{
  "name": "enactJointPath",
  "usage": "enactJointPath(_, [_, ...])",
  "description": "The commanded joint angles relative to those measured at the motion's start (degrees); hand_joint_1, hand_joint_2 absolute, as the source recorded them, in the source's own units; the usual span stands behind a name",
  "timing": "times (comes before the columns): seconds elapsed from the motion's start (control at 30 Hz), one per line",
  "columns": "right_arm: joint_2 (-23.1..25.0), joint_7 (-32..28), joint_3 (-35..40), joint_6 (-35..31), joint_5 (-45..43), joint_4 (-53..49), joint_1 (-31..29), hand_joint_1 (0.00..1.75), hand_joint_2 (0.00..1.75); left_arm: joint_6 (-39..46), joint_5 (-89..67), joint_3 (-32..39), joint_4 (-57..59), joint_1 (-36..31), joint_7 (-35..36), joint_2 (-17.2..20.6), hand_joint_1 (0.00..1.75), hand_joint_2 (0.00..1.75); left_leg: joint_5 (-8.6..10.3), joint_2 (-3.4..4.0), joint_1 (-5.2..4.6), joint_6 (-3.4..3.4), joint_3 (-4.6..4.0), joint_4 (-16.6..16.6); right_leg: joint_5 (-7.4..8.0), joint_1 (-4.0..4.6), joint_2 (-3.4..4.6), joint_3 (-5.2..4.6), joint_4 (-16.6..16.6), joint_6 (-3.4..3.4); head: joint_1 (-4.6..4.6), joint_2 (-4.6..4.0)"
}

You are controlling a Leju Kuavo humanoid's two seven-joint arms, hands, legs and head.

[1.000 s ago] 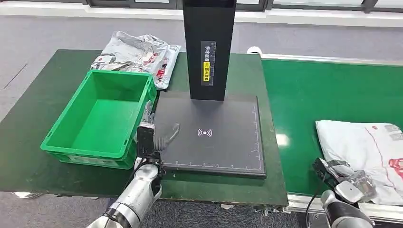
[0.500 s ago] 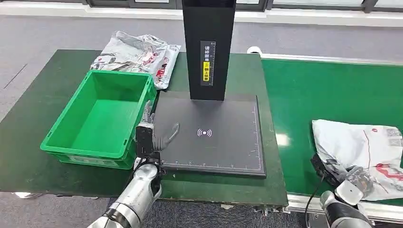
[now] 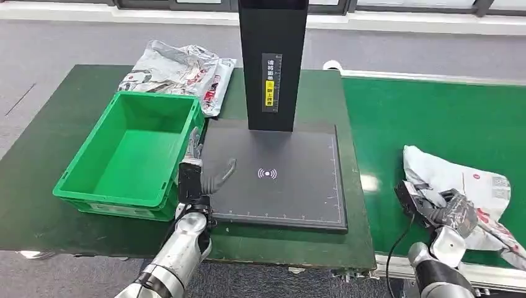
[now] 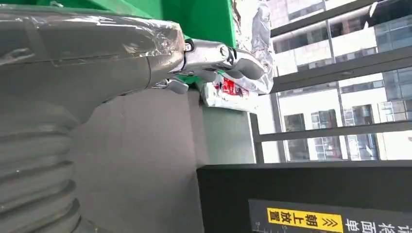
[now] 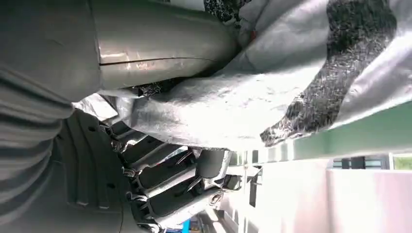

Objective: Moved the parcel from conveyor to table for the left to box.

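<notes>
A white plastic-bag parcel (image 3: 456, 177) with red print lies crumpled on the green conveyor (image 3: 422, 118) at the right. My right hand (image 3: 443, 211) grips its near edge, and the bag is bunched up and lifted there. Up close, the parcel (image 5: 272, 82) sits pinched under my right hand's thumb (image 5: 160, 43). My left hand (image 3: 201, 172) hovers open, fingers spread, over the left edge of the black scanner pad (image 3: 285, 186), right beside the empty green box (image 3: 158, 97). The left wrist view has my left hand (image 4: 97, 63) near the green box (image 4: 194, 19).
A dark green table (image 3: 56, 124) carries the box, the pad and a tall black post (image 3: 273, 62). Silvery parcels (image 3: 180, 68) lie behind the box. The conveyor's metal rim (image 3: 384, 264) runs along the near side by my right arm.
My right hand has pulled the parcel's near edge left and up, so the flat bag is now crumpled and shifted left. The left hand stays where it was.
</notes>
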Motion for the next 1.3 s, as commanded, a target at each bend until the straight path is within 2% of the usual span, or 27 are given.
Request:
enactJointPath(0.03, [2.44,0.11,-2.36,0.00,-0.30,-2.25,-0.84,1.75,1.75,0.06,-0.12,0.76,1.28,-1.19,0.31,0.78,0.00,1.75,-0.06,0.19,0.01,0.00,0.15,-0.06,0.00,0.01,0.17,0.10,-0.07,-0.03,-0.02,0.00])
enactJointPath(0.47, [2.44,0.11,-2.36,0.00,-0.30,-2.25,-0.84,1.75,1.75,0.06,-0.12,0.76,1.28,-1.19,0.31,0.78,0.00,1.75,-0.05,0.19,-0.01,0.00,0.17,-0.08,0.01,-0.01,0.18,0.11,-0.08,-0.04,0.00,0.00])
enactJointPath(0.5, [3.81,-5.69,-2.49,-0.40,-3.49,-8.85,0.98,1.75,1.75,0.48,-0.42,0.46,1.28,-1.35,0.21,0.86,0.00,1.75,-0.06,0.22,0.01,0.00,0.21,-0.09,0.02,0.02,0.21,0.16,-0.12,-0.04,0.00,0.00])
enactJointPath(0.57, [7.55,-13.10,-1.67,-0.40,-7.22,-19.57,3.30,1.75,1.75,1.17,-0.92,0.17,1.15,-1.87,0.54,0.93,0.00,1.75,-0.05,0.19,-0.01,-0.01,0.10,-0.05,0.01,-0.01,0.18,0.03,-0.04,-0.04,0.00,0.00])
enactJointPath(0.6, [10.09,-17.75,1.01,-0.40,-11.20,-25.24,4.74,1.75,1.75,1.57,-1.20,0.01,0.98,-2.24,0.87,1.16,0.00,1.75,-0.04,0.24,-0.02,-0.02,0.01,-0.02,0.03,-0.01,0.23,-0.08,0.01,-0.04,0.00,0.00])
enactJointPath(0.67, [11.84,-20.35,7.98,1.12,-16.47,-31.81,6.68,1.75,1.75,1.87,-1.20,0.14,0.94,-2.56,0.96,1.50,0.00,1.75,-0.07,0.31,-0.03,-0.03,0.07,-0.05,0.02,-0.03,0.31,-0.03,0.00,-0.06,0.00,0.00])
enactJointPath(0.73, [12.16,-20.57,9.40,1.80,-17.49,-33.34,7.14,1.75,1.75,1.95,-1.15,0.17,0.94,-2.59,0.97,1.60,0.00,1.75,-0.11,0.48,0.01,-0.06,0.09,-0.03,0.03,0.02,0.46,-0.06,0.01,-0.09,0.00,0.00])
enactJointPath(0.77, [12.66,-18.67,17.11,3.01,-18.26,-39.76,9.27,1.75,1.75,2.10,-1.33,0.32,1.19,-2.78,0.73,1.93,0.00,1.75,-0.11,0.49,0.02,-0.06,0.04,-0.02,0.04,0.02,0.48,-0.12,0.04,-0.09,0.00,0.00])
enactJointPath(0.8, [12.76,-21.90,20.64,2.98,-20.65,-41.75,9.79,1.75,1.75,2.41,-1.63,0.23,1.36,-3.05,0.38,1.95,0.00,1.75,-0.11,0.46,0.02,-0.07,0.12,-0.05,0.02,0.03,0.44,-0.05,0.01,-0.10,-0.02,0.00])
enactJointPath(0.83, [13.99,-21.32,24.53,3.07,-20.20,-43.41,9.95,1.75,1.75,2.68,-1.71,0.31,1.98,-3.78,0.05,1.79,0.00,1.75,-0.08,0.46,0.05,-0.07,0.06,-0.03,0.03,0.06,0.45,-0.12,0.02,-0.09,0.00,0.00])
enactJointPath(0.9, [14.65,-22.29,31.16,4.84,-20.15,-44.77,9.07,1.75,1.75,2.71,-1.81,0.06,2.72,-5.02,-0.31,1.60,0.00,1.75,-0.05,0.39,0.01,-0.05,0.00,-0.05,0.01,0.03,0.39,-0.16,0.06,-0.08,0.00,0.00])
enactJointPath(0.93, [14.83,-21.30,34.24,5.26,-20.63,-44.41,7.96,1.75,1.75,2.62,-1.85,-0.19,2.84,-5.53,-0.16,1.49,0.00,1.75,-0.13,0.71,0.03,-0.09,0.10,-0.05,0.01,0.05,0.70,-0.19,0.11,-0.14,-0.02,0.00])
enactJointPath(0.97, [14.57,-22.03,36.40,5.47,-22.90,-43.60,6.80,1.75,1.75,2.14,-1.67,-0.54,2.92,-6.09,0.00,1.26,0.00,1.75,-0.08,0.68,0.03,-0.08,-0.07,-0.01,0.05,0.04,0.68,-0.33,0.16,-0.10,0.00,0.00])
enactJointPath(1.0, [15.77,-27.83,45.01,15.23,-25.37,-40.01,5.50,1.75,1.75,-0.09,-2.82,-2.97,4.30,-7.69,0.59,0.84,0.00,1.75,-0.10,0.80,0.05,-0.13,0.05,-0.02,0.04,0.05,0.79,-0.25,0.15,-0.12,0.00,0.00])
enactJointPath(1.03, [18.07,-25.10,47.87,12.40,-22.98,-37.21,5.43,1.75,1.75,0.68,-2.72,-3.35,5.48,-8.62,0.75,0.16,0.00,1.75,-0.05,0.67,0.07,-0.11,-0.07,0.00,0.06,0.07,0.67,-0.32,0.16,-0.09,0.00,0.00])
enactJointPath(1.07, [18.78,-23.22,50.80,10.35,-22.78,-34.79,4.67,1.75,1.75,1.20,-2.33,-3.68,7.33,-9.62,1.08,-0.23,0.00,1.75,-0.08,0.86,0.08,-0.13,0.07,-0.04,0.06,0.08,0.86,-0.27,0.14,-0.13,-0.02,0.00])
enactJointPath(1.1, [18.74,-22.07,52.55,8.90,-22.66,-34.32,4.60,1.75,1.75,1.13,-1.75,-3.82,8.38,-10.16,0.79,-0.41,0.00,1.75,-0.05,0.78,0.13,-0.15,0.11,-0.08,0.07,0.13,0.81,-0.20,0.07,-0.14,-0.02,0.00])
enactJointPath(1.3, [16.49,-21.34,53.82,10.11,-25.03,-36.31,5.68,1.75,1.75,0.43,-1.01,-4.36,9.37,-10.25,-0.56,0.02,0.00,1.75,0.02,0.39,0.13,-0.14,0.17,-0.16,0.01,0.12,0.39,-0.03,-0.01,-0.12,0.00,0.00])
